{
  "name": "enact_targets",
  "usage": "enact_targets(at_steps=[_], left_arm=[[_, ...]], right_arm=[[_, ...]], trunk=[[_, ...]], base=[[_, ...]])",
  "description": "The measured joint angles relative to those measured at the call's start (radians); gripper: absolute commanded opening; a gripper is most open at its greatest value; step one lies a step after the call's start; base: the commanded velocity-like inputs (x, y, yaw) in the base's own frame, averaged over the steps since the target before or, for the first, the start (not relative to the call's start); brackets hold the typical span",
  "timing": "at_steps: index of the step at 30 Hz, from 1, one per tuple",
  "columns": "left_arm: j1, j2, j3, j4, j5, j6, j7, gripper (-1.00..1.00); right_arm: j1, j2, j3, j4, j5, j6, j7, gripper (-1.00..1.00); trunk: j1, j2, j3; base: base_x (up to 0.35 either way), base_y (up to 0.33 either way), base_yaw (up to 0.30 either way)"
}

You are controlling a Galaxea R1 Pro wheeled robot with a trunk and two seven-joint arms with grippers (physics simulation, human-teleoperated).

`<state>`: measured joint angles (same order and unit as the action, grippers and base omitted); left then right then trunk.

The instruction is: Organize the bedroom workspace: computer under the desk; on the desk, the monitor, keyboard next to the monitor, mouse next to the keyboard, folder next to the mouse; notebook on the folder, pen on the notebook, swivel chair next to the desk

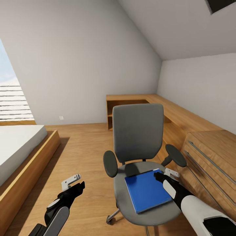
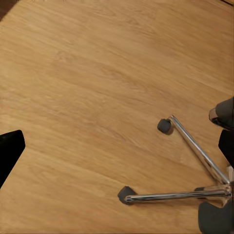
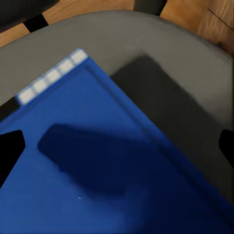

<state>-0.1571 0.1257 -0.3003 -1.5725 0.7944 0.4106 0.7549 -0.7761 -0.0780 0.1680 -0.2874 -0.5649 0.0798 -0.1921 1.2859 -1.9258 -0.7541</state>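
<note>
Blue and flat, the folder [image 1: 147,191] lies on the grey seat of the swivel chair [image 1: 138,131], its near corner reaching toward the seat's front edge. From the head view the right gripper [image 1: 165,174] hangs over the folder's far right corner; its fingers are spread and grasp nothing. The right wrist view adds a row of pale tabs along one folder edge [image 3: 51,75] and the gripper's shadow on the cover. The left gripper [image 1: 73,183] hovers over the wooden floor [image 1: 85,154] beside the chair, fingers released. The left wrist view reveals chrome base spokes [image 2: 195,148] with dark casters. A bed [image 1: 19,144] with a wooden frame stands left; light wooden shelving [image 1: 183,118] lines the wall.
</note>
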Motion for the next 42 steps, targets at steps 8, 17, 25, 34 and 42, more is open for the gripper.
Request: enact_targets(at_steps=[8, 17, 25, 34, 42], left_arm=[[0.0, -0.002, -0.001, 0.0, 0.001, 0.0, 0.001, 1.0], [0.0, -0.002, 0.0, 0.002, 0.004, -0.001, 0.0, 1.0], [0.0, -0.001, 0.0, 0.004, 0.004, -0.001, 0.0, 1.0], [0.0, -0.003, -0.001, 0.011, 0.004, -0.002, 0.001, 1.0], [0.0, -0.004, -0.01, 0.023, 0.004, -0.001, 0.001, 1.0]], right_arm=[[0.0, 0.0, 0.0, -0.001, 0.001, 0.0, 0.0, 1.0], [0.0, 0.003, 0.002, -0.003, 0.008, -0.001, 0.001, 1.0], [0.0, 0.01, 0.003, -0.003, 0.094, -0.005, 0.0, 1.0], [0.0, 0.013, 0.003, -0.002, 0.109, -0.005, 0.001, 1.0], [0.0, 0.017, 0.004, -0.002, 0.11, -0.005, 0.002, 1.0]], trunk=[[-0.031, 0.056, 0.025], [-0.042, 0.077, 0.035], [-0.042, 0.077, 0.035], [-0.042, 0.077, 0.035], [-0.042, 0.077, 0.035]], base=[[0.0, 0.0, 0.0], [0.0, 0.0, 0.0], [0.0, 0.0, 0.001], [0.0, 0.0, 0.186], [0.0, 0.0, 0.263]])
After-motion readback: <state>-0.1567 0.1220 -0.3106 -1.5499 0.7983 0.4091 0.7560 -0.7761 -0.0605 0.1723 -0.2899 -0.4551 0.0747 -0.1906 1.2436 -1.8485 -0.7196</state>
